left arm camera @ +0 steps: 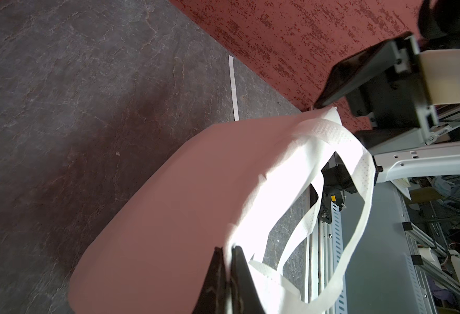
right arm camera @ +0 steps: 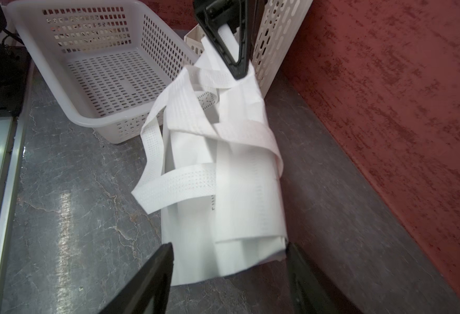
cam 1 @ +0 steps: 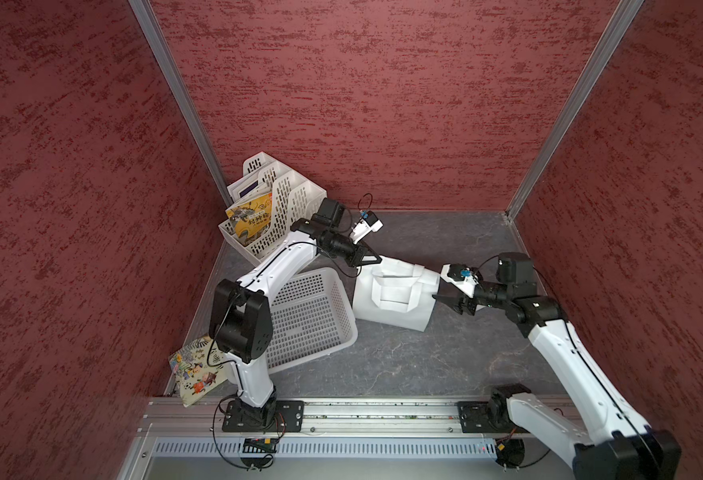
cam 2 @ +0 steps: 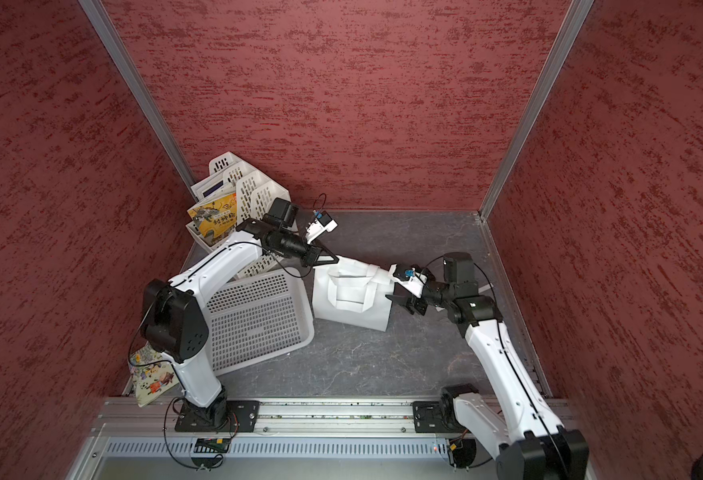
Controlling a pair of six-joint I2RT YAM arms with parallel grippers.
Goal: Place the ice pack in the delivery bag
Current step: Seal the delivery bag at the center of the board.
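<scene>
Beside the basket [cam 1: 308, 320], left jaws pinch the delivery bag [cam 1: 399, 313]; right jaws gape; a book [cam 1: 252, 220] reads 封神榜.

Even light, delivery bag [left arm camera: 272, 195] overexposed, bowed edges

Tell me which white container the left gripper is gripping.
The delivery bag, the soft tote with loop handles: left gripper is shut on its top edge. The perforated basket and file rack are rigid plastic, ungripped.
</scene>
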